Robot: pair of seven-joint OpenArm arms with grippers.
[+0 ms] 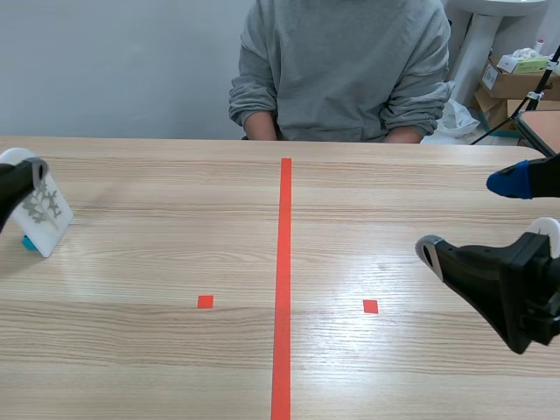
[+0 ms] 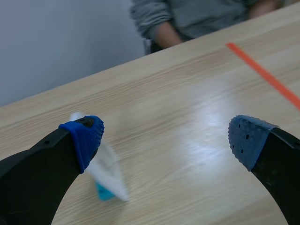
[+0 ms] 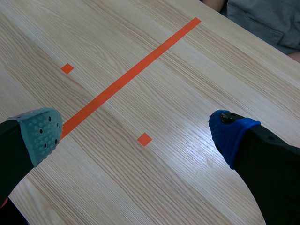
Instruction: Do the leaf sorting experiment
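Left gripper (image 2: 164, 136) hangs spread wide and empty at the far left of the table (image 1: 175, 262); the leaf card (image 1: 44, 210) stands upright in its blue stand (image 1: 29, 243) just by one pad (touching or not, I cannot tell), likely so fingers can pinch it; only the scene view shows its leaf print; right gripper (image 3: 136, 129), likewise released, hovers over the right half, presumably idle.

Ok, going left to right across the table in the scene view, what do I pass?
leaf card → left orange square → orange tape line → right orange square → right gripper, fingers open
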